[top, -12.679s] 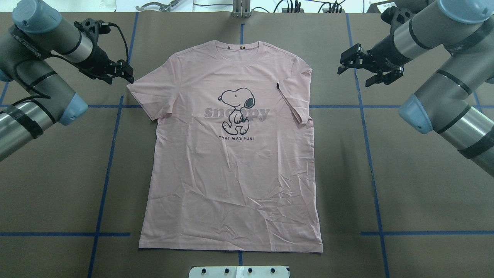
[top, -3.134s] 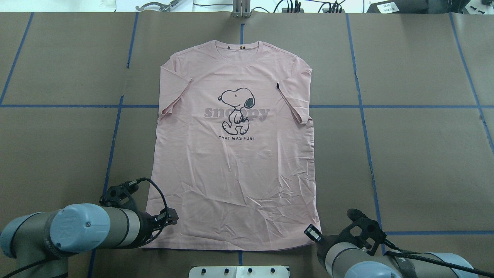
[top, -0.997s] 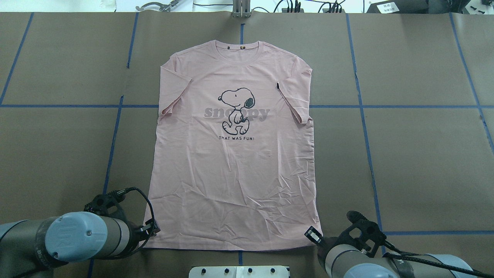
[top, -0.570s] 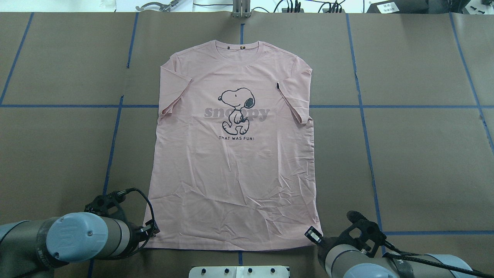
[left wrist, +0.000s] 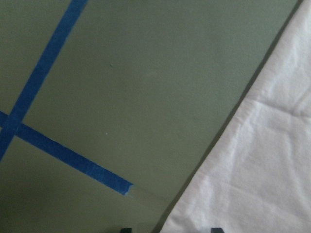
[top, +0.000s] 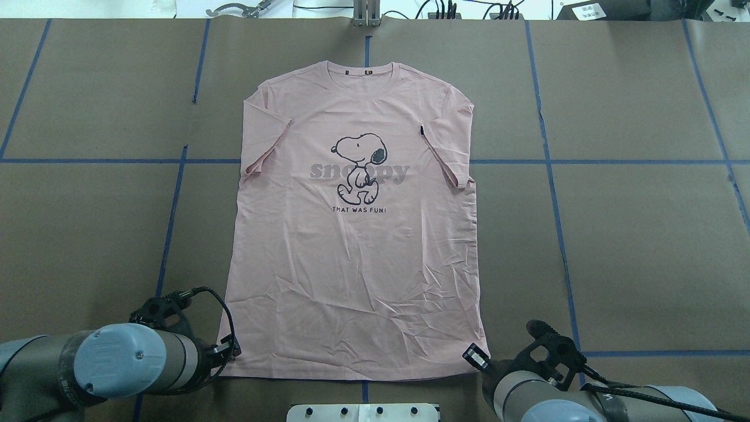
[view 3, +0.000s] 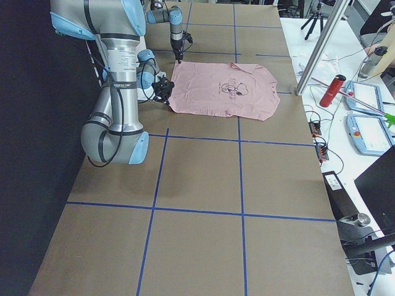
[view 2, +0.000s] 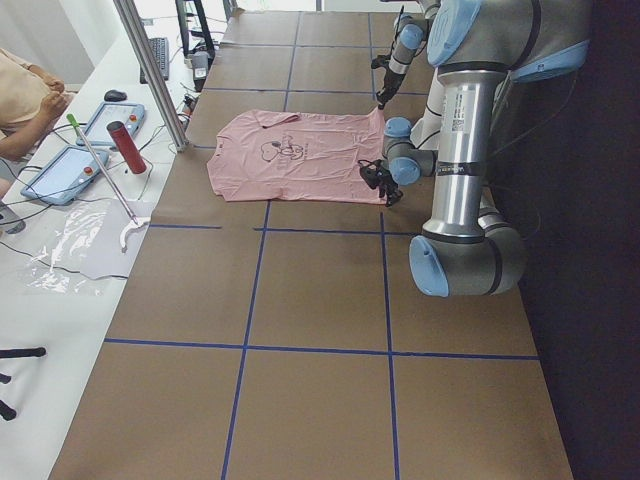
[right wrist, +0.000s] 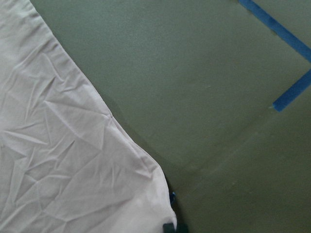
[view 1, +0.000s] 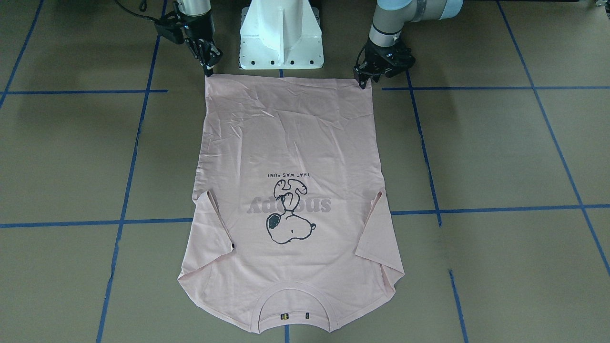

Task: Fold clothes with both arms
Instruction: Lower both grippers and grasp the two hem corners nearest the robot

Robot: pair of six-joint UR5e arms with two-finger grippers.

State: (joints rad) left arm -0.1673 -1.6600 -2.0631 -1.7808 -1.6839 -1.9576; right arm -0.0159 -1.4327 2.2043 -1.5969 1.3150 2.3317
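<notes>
The pale pink T-shirt lies flat, Snoopy print up, collar at the far end and both sleeves folded inward. My left gripper is at the near left hem corner, on the right in the front view. Its wrist view shows two fingertips apart, open, with the shirt's edge between them. My right gripper is at the other hem corner, on the left in the front view. Its wrist view shows the tips together on the cloth's corner.
The white pedestal base stands just behind the hem, between the two arms. Blue tape lines cross the brown table cover. A metal post, a red bottle and tablets stand on the bench past the collar end.
Since 12.7 s ago both arms have come from the sleeve end to the hem corners, and the left sleeve is now folded in. Over the last second hardly anything has moved.
</notes>
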